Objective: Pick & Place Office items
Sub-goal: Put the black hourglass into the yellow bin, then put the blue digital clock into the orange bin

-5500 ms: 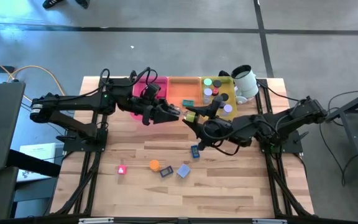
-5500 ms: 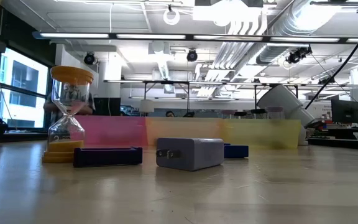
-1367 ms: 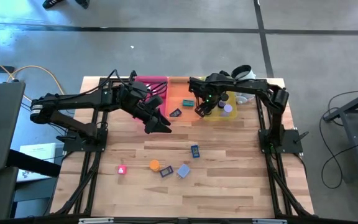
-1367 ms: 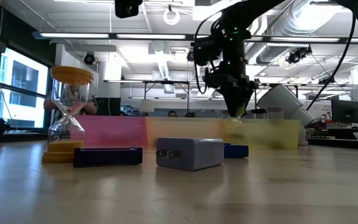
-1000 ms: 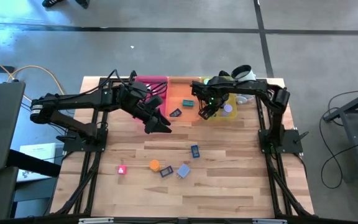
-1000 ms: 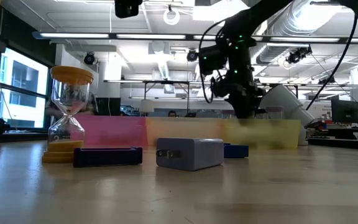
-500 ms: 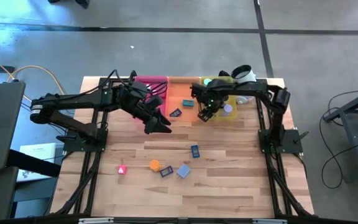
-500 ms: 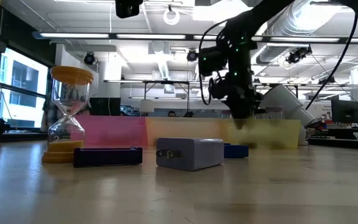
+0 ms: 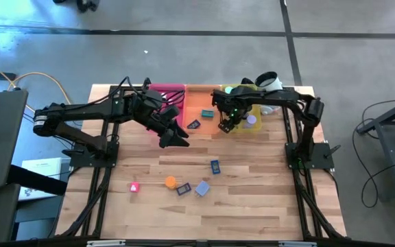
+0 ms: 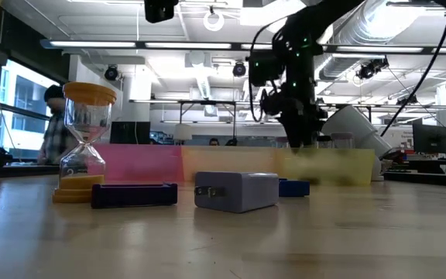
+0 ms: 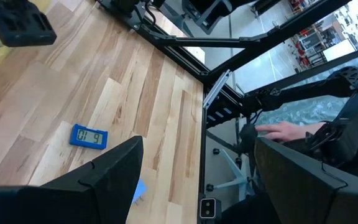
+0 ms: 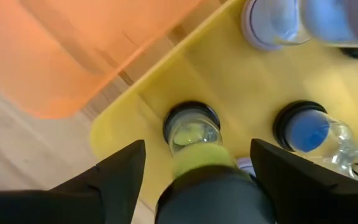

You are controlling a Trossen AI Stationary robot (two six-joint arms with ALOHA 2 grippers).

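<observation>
Overhead, the right gripper [image 9: 226, 127] was seen over the near corner of the yellow tray [image 9: 255, 127], close to its edge with the orange tray [image 9: 199, 97]. Its fingers were parted around a small sand timer [image 12: 191, 132] with a black top and yellow-green sand, standing upright in that corner; whether they touched it could not be told. The left gripper [image 9: 182, 140] was held open and empty over bare planks just in front of the pink tray [image 9: 158, 92].

Wide open wood lay toward the front edge, where a red block [image 9: 134, 187], an orange-capped sand timer, a lavender block [image 9: 202, 188] and a blue flat piece [image 9: 215, 166] were scattered. From table height the orange-capped timer [image 10: 84, 144] was made out too, along with a person behind it.
</observation>
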